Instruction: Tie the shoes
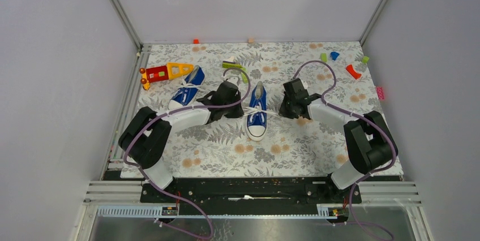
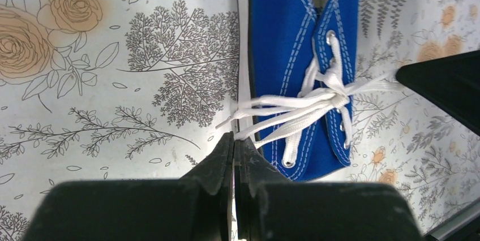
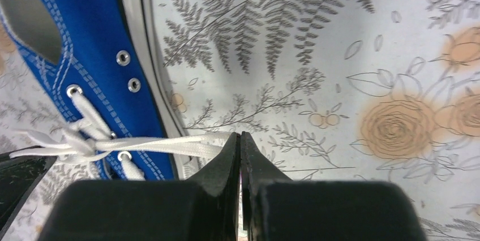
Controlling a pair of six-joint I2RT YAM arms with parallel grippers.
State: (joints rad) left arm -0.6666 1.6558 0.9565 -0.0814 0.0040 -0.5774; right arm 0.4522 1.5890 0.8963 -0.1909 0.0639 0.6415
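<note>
The floral-print surface spreads out from my bases. At its middle, my left claw and right claw each pinch the white laces of one shoe, toe toward me. The other shoe lies farther left, beside a toy. Plain grey walls stand behind.

No legible text or labels anywhere

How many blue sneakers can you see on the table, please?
2. The middle sneaker lies between the left gripper and the right gripper; the other sneaker lies farther left, beside the toy. None seems hidden.
</note>
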